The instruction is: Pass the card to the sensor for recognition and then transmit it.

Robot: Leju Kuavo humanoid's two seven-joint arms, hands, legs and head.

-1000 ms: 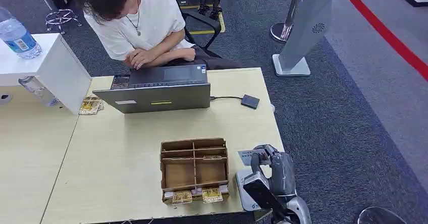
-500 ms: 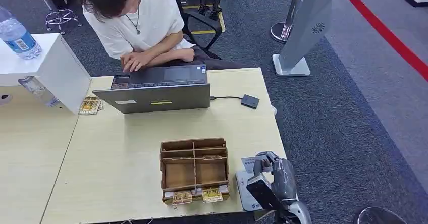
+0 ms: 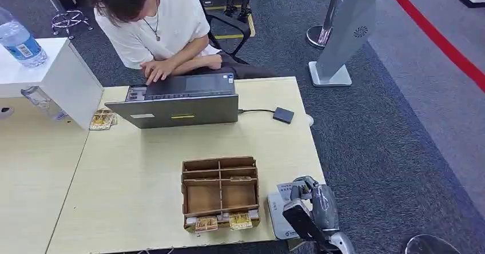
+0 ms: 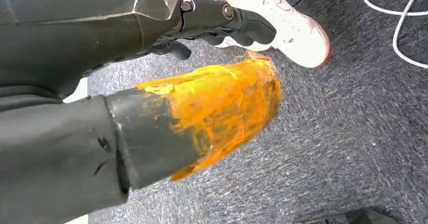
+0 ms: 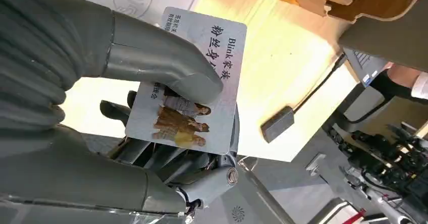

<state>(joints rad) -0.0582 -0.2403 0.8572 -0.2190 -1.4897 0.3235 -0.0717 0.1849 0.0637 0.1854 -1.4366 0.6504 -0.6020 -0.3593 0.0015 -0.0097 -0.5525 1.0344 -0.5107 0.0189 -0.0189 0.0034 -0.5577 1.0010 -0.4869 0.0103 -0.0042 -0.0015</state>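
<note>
Right robot hand (image 5: 151,128) pinching printed card (image 5: 194,90), over sensor (image 3: 278,219)

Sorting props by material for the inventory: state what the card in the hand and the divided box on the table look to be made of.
Card: probably glossy plastic, flat and stiff, with sharp printed text and a photo. Divided box: looks like thin unpainted wood or plywood, matte brown, with slotted dividers. The right hand pinches the card.

printed card (image 5: 199,90) held over white sensor (image 3: 277,217)
</note>
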